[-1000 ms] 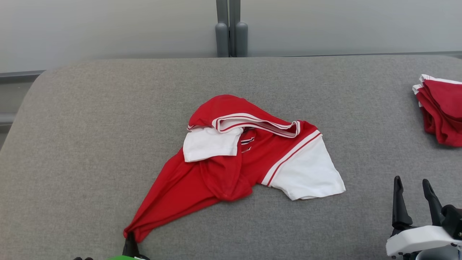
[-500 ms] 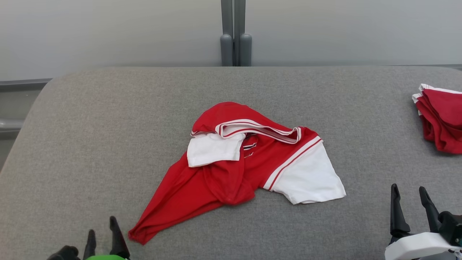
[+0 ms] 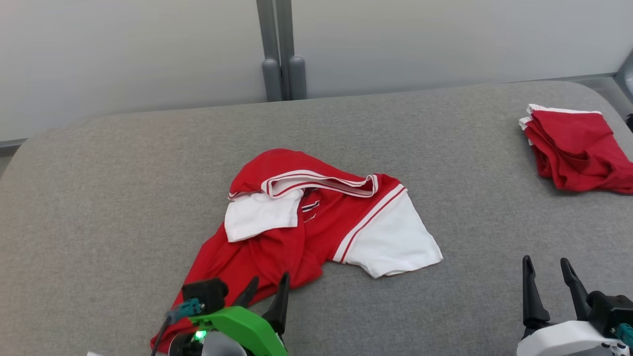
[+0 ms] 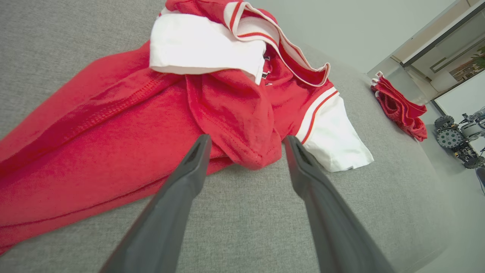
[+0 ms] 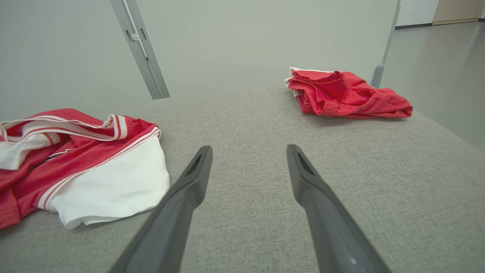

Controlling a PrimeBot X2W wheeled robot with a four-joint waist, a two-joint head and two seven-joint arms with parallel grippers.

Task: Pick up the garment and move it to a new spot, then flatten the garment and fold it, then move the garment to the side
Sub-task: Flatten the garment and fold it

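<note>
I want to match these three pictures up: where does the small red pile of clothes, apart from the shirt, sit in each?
Head view: red pile at the far right, above the middle.
Left wrist view: at the right, above the middle, small.
Right wrist view: right of centre, in the upper half.
Shared landmark: the shirt's white sleeve, left of the pile in every view.

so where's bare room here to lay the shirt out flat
Widest bare stretch: left of the garment. Also between the garment and the red pile at the right edge, ahead of the right gripper. Crowded at near left, around the left gripper and hem.
</note>
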